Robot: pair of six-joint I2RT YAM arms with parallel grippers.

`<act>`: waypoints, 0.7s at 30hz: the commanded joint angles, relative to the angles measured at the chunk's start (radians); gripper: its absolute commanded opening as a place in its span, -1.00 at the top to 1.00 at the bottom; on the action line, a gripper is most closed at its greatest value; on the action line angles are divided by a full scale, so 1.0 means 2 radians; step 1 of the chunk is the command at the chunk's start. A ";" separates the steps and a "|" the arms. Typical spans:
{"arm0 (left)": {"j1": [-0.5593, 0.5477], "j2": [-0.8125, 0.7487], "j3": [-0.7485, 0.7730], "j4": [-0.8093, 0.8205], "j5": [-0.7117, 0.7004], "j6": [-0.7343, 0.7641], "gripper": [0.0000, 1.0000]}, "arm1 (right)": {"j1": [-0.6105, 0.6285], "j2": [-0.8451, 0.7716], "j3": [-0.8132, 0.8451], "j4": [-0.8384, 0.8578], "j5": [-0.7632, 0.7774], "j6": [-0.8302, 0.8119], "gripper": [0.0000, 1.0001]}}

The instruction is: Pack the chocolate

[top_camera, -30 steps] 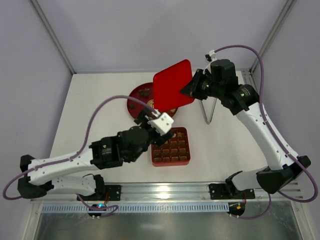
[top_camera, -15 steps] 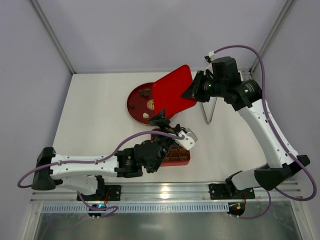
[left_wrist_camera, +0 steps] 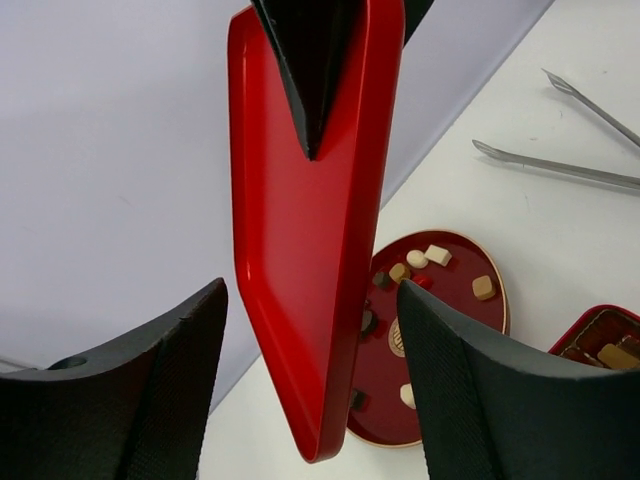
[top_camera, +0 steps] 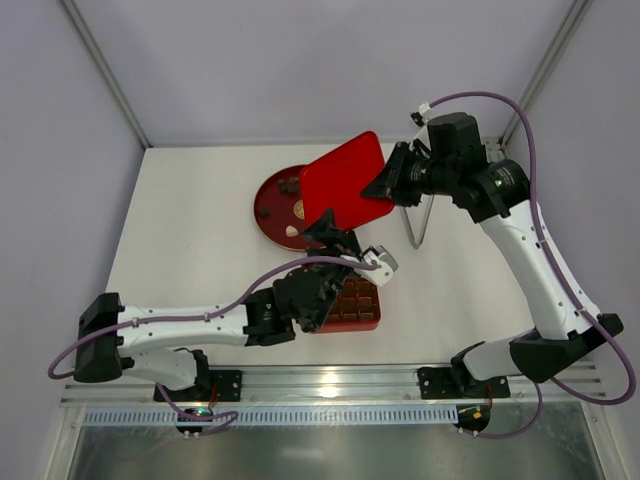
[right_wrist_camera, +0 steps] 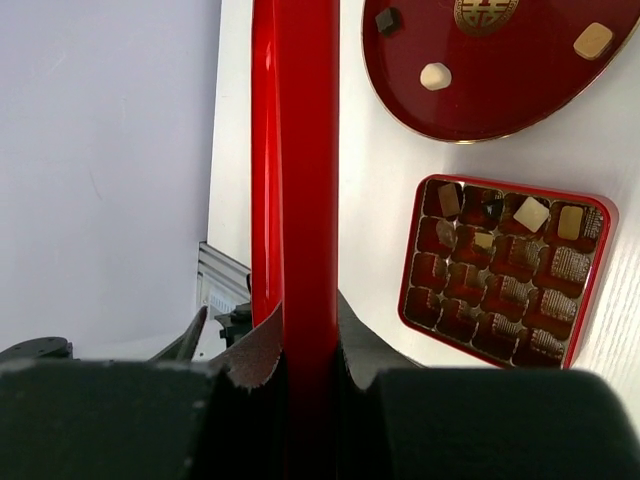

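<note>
- right gripper pinching the tilted red lid above the round plate, toward the far edge;
- left gripper spread, empty, near the box; chocolate in both

I see both arms in the same livery. The left arm and right arm have glossy white link shells joined by chunky black cylindrical joint housings. A purple cable runs along the left one, and its twin on the right ends in a small white plug. Black mounting plates anchor them. The left end effector has broad, tapering matte-black fingers with a fine stippled grain, behind a white wrist block. The right end effector has the same black, rough-textured fingers.
</note>
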 commanded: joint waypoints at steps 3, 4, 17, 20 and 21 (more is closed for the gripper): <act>0.016 0.021 0.015 0.050 0.013 0.019 -0.22 | -0.002 -0.029 0.006 0.013 -0.019 0.012 0.92; 0.018 0.024 0.014 0.052 0.013 0.019 -0.16 | -0.002 -0.028 0.006 0.013 -0.019 0.012 0.92; 0.026 0.051 0.014 0.141 0.009 0.085 1.00 | 0.000 -0.046 -0.037 0.032 -0.028 0.010 0.85; 0.021 0.047 0.012 0.141 0.013 0.089 0.99 | -0.001 -0.047 -0.040 0.036 -0.022 0.007 0.55; 0.019 0.046 0.012 0.141 0.013 0.089 0.99 | -0.002 -0.047 -0.040 0.038 -0.019 0.006 0.31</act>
